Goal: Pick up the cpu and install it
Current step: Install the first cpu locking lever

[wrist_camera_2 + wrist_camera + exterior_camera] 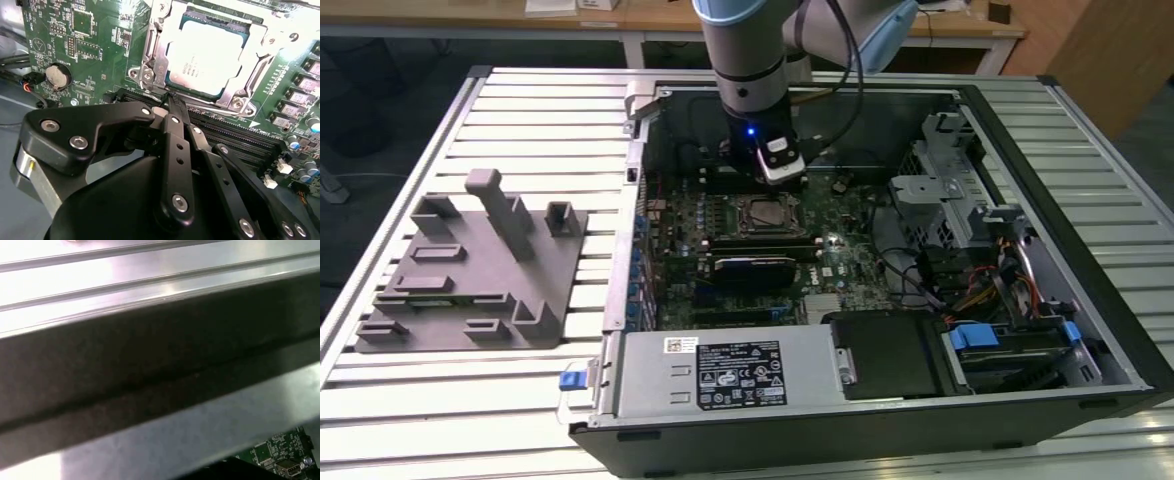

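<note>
CPU lies flat in the socket on the motherboard, with the metal frame around its edges. Judged light, rigid, and fragile underneath, so hold by opposite edges only. Arm stands near-vertical inside the open computer case. Gripper fingers are pressed together with nothing seen between them, tips at the socket's edge.

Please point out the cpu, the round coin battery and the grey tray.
cpu (205, 57): second wrist view, middle of its silvery top.
coin battery (57, 76): second wrist view, centre of its face.
grey tray (467, 268): exterior view, bare flat part of its base.
</note>
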Controlling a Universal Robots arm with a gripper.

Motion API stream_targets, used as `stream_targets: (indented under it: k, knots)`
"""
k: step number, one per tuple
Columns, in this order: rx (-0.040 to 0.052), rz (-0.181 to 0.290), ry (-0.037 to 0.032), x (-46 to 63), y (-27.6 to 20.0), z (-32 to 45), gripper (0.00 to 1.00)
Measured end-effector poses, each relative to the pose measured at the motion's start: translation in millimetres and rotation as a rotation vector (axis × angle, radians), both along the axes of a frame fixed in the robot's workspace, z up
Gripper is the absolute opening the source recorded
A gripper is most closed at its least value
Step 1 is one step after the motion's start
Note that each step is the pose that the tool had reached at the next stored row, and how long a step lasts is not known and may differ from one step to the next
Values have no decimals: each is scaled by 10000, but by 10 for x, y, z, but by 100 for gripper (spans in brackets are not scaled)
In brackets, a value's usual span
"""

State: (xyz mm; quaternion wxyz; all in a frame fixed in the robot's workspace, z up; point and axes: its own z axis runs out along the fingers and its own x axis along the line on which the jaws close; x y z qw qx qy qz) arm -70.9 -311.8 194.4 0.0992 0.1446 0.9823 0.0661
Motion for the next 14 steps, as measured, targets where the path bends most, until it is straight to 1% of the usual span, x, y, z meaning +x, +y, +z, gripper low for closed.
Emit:
stream_targets:
  k: [3,6,11,14]
  knots:
    - [-17,28,2,0,0,-5,11]
    - [-15,30,-1,0,0,-4,11]
    - [-12,30,-1,0,0,40,11]
    - [-10,29,-3,1,1,50,11]
